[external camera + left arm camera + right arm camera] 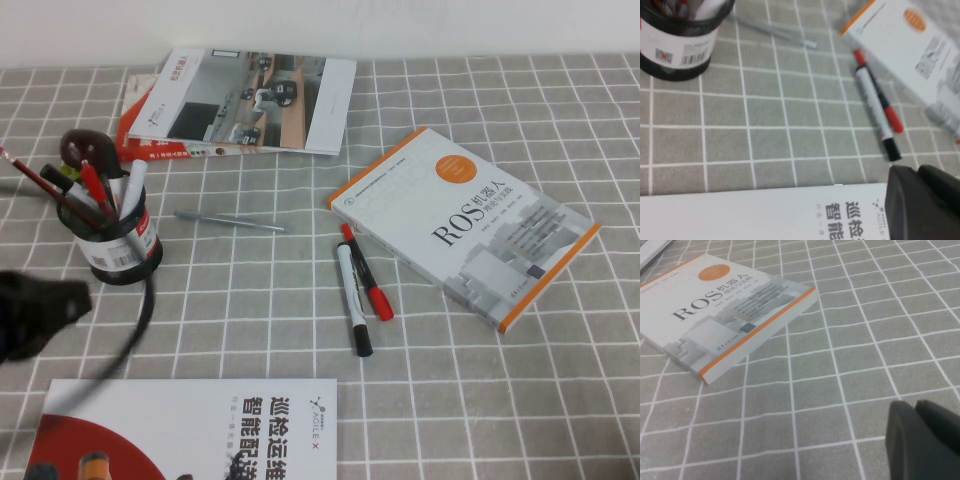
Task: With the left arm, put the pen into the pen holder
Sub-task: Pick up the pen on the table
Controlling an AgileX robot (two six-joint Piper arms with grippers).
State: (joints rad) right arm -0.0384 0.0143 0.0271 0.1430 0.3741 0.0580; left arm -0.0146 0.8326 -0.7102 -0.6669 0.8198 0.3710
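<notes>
High view showed the approach step, judging by the layout: nothing was held and the pen lay untouched. Nearest the robot, one white booklet [190, 430] sat at the table's near edge, and the left gripper [35, 310] hovered above its left corner, trailing a black cable [135, 325]; whether its fingers were apart or closed I could not tell. In the left wrist view only its dark tip [922, 205] showed. The right gripper [925, 440] was outside the high view, parked over bare checked cloth [850, 340], its fingers likewise unreadable.

Mid-table lay the pen [352, 298], a white-barrelled marker with a black cap, touching one slim pen with red ends [366, 272]. One thin grey pen [230, 221] lay apart, between them and the pen holder [118, 245], which stood left and already held several pens. One ROS book [465, 220] lay right; a stack of booklets [245, 100] sat farthest.

Next, the left gripper would likely need to travel right, align across the barrel, and avoid pinching the slim pen alongside.
</notes>
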